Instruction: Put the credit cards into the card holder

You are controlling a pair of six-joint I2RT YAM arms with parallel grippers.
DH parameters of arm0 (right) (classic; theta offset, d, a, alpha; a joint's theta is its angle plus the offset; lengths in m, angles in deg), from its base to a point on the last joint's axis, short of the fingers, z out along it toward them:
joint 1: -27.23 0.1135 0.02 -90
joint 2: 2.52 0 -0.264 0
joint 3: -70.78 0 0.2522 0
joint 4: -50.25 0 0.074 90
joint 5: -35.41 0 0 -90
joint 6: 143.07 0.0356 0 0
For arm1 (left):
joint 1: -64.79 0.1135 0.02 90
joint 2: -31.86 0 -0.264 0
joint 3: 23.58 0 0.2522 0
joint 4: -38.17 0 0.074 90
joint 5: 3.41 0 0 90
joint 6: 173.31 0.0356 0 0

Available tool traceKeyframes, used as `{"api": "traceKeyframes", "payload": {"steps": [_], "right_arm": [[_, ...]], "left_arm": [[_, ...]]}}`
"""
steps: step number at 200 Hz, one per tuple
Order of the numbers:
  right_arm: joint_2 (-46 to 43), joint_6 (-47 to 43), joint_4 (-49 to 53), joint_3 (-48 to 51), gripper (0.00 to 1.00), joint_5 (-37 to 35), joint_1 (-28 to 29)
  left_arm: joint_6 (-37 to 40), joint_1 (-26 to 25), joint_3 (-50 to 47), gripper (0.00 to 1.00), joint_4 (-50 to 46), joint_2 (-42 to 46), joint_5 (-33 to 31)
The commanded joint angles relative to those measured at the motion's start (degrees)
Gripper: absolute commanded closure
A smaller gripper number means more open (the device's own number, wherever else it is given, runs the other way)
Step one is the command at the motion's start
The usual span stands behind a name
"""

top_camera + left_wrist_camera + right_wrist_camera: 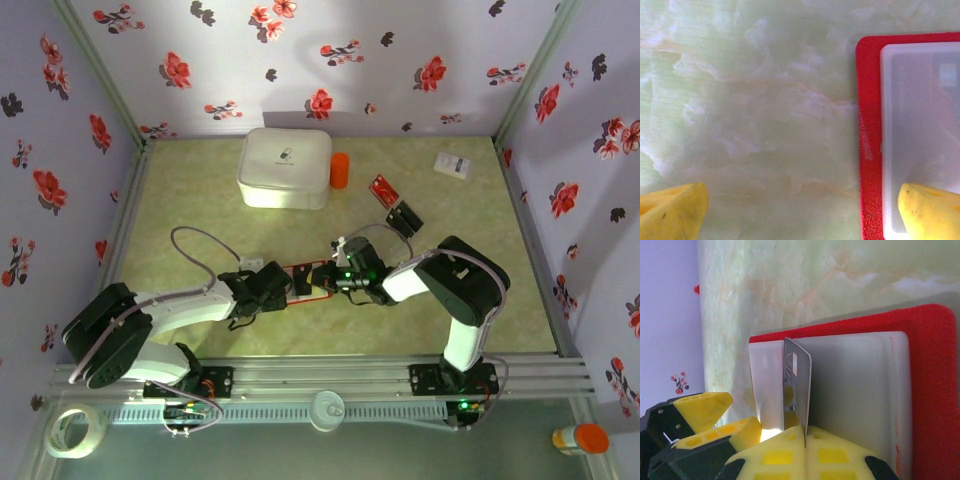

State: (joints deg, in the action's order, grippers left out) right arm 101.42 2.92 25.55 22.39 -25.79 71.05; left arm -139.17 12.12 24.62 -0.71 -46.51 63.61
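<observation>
From above, the red card holder lies open on the green marbled table, near its front edge. The left gripper is at its left end and the right gripper at its right. Farther back lie a red card and two black cards, just beside each other. Behind them are a white rounded box with a small grey lid mark too small to read, an orange cylinder, and a small white box whose blue print is illegible. At the left wrist, the yellow fingers are spread wide, one over bare table, the other over the holder's pale pocket. At the right wrist, the fingers are pinched on a grey card standing on edge over the whitish inside; its print cannot be read.
</observation>
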Motion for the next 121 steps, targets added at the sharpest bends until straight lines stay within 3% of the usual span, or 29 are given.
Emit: {"api": "traceKeyframes", "payload": {"steps": [1, 121], "right_arm": [[-0.39, -2.92, 7.99, -0.16, 1.0, 0.58, 0.21], [-1.35, -6.79, 15.17, -1.82, 1.0, 1.87, 0.19]], "left_arm": [[-0.55, -0.42, -2.1, 0.02, -4.58, -0.47, -0.43], [-0.63, -0.51, -2.38, 0.02, -4.23, -0.56, -0.44]]}}
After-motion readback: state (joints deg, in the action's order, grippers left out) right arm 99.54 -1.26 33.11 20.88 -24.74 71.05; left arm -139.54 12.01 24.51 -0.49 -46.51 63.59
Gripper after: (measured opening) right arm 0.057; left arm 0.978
